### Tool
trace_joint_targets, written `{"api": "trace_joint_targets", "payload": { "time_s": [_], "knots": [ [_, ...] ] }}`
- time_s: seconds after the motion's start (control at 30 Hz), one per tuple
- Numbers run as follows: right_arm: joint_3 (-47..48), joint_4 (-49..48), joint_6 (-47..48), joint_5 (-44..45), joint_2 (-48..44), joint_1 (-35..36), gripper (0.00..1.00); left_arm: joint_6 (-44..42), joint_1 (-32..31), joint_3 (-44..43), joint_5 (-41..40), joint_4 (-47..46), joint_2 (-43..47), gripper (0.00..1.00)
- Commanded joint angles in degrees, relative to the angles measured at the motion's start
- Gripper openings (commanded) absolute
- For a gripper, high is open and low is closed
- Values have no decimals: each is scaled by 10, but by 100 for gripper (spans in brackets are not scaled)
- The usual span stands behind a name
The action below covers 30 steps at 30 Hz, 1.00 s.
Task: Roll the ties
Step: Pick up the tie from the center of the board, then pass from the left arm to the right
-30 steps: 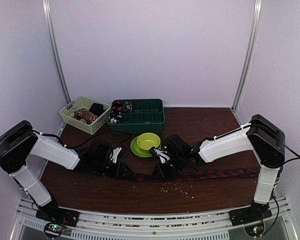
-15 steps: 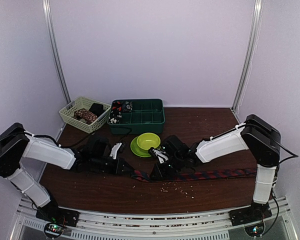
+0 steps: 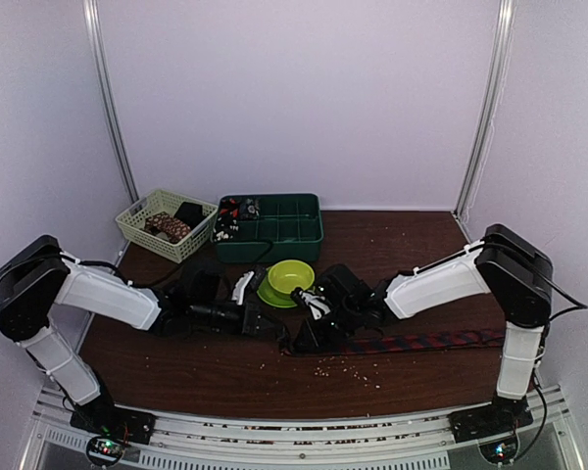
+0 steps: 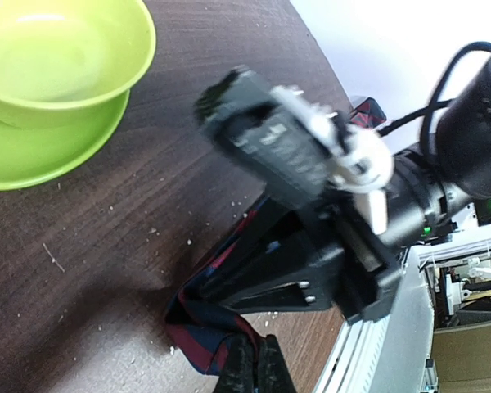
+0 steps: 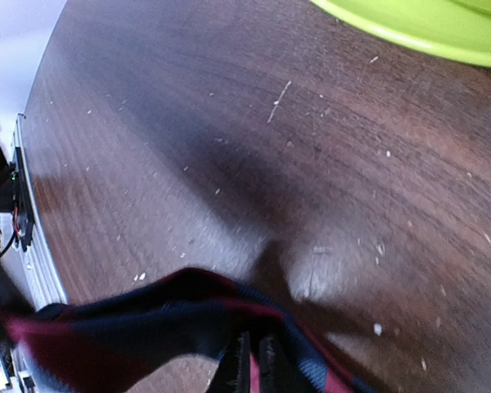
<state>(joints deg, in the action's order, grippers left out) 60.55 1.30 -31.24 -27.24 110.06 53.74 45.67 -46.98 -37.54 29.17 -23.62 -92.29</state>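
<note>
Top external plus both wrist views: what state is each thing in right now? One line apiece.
Striped tie: flat along the table, left end raised in a fold.
Left end effector: shut on the tie's end.
Right end effector: shut on the tie.
Green bowl: upright, empty, on its plate.
Green tray: left compartments hold items.
Basket: holds dark items.

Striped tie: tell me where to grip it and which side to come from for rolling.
Take the striped tie at its bunched left end, from above, jaws across its narrow width. The rest lies flat and straight toward the right on the table, so only that raised end offers something to pinch. The left gripper and right gripper are shut there.
</note>
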Motion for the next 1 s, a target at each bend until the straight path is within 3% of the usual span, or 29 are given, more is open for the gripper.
{"api": "trace_joint_targets", "payload": {
  "time_s": [0.0,0.27,0.5,0.7,0.83,0.97],
  "knots": [
    [-28,20,4,10,-74,-21,9,13,-2,-24,-2,-34,-8,0],
    [-101,1,-20,-22,-170,-73,16,-17,-22,-68,-29,35,-22,0],
    [-166,-70,-75,-87,-202,-116,39,7,-44,-128,-17,-1,-113,0],
    [-191,-92,-90,-100,-196,-119,45,37,-51,-154,-8,-46,-169,0],
    [-196,-111,-106,-108,-181,-119,48,66,-50,-148,4,-93,-199,20],
    [-192,-123,-117,-113,-161,-116,49,87,-50,-139,4,-121,-213,30]
  ]
}}
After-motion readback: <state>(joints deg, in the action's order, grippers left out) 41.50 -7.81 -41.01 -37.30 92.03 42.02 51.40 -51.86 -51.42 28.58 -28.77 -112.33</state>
